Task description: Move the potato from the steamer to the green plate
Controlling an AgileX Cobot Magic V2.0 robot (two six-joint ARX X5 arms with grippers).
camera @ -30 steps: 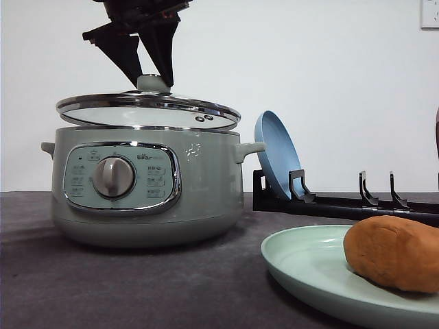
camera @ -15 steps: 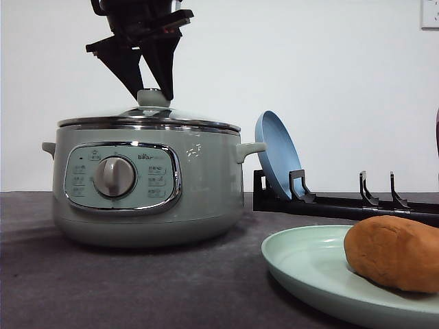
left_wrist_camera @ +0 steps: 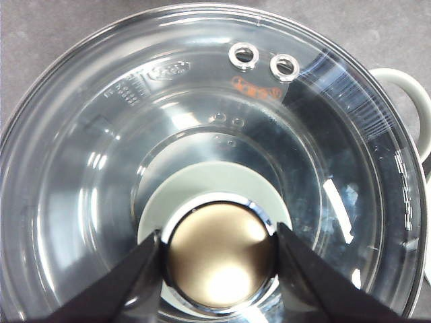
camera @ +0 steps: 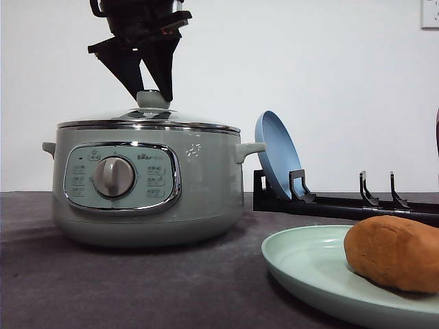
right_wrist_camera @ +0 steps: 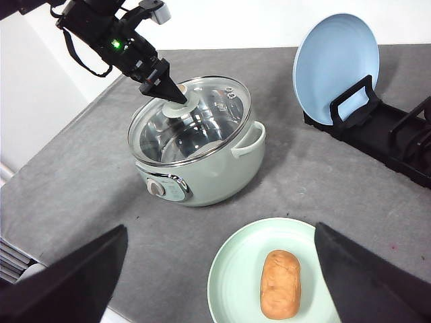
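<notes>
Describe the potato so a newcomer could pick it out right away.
Start at the big sage-green steamer on the grey cloth, then look to the pale green plate nearer the robot. The potato is the orange-brown oval lump lying on it, unlike the blue plate, which stands bare in the black rack.

showing sage green on the steamer [camera: 206, 199], chrome gleaming around its panel [camera: 122, 179], a grey dial [camera: 113, 176] at centre. wearing clear glass on the lid [left_wrist_camera: 101, 155], ringed in chrome, with a pale green knob [camera: 152, 99] capped in brassy gold. lying orange-brown, the potato [right_wrist_camera: 279, 284], on a pale mint plate [right_wrist_camera: 232, 282]. standing light blue, the smaller plate [right_wrist_camera: 335, 60], in a black rack [right_wrist_camera: 377, 134]. spreading dark grey, the cloth [camera: 103, 288], under a white wall [camera: 329, 68].
</notes>
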